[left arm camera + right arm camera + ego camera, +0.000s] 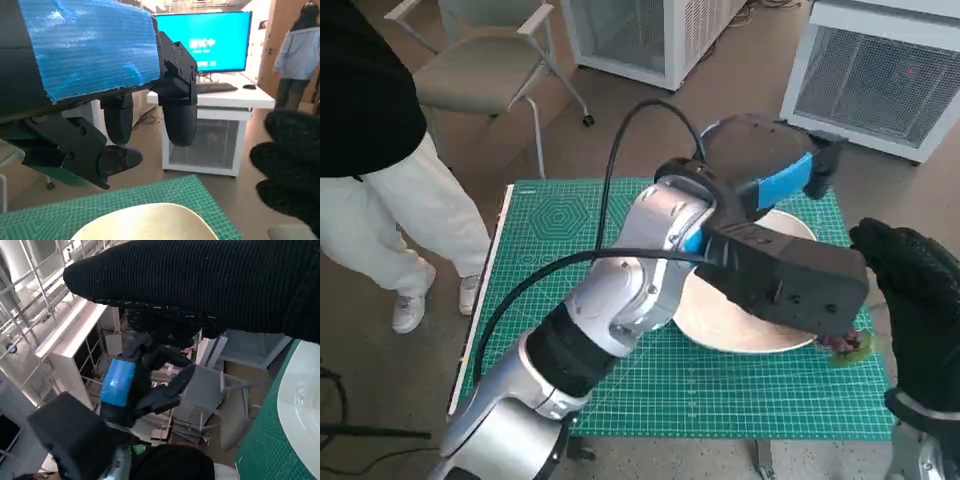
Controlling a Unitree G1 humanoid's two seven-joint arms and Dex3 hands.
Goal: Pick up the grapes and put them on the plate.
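Empty left hand (145,130) hovers over the plate (145,222).

One plate (750,335), one grape bunch (847,345) perhaps, one chair (480,70), two hands

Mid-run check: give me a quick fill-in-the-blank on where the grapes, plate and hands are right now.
1. The grapes lie on the mat just outside the ____ of the plate.
2. The left hand hovers above the ____.
3. The mat covering the table is ____ in colour.
4. The right hand wears a black knitted ____.

Missing words: rim; plate; green; glove
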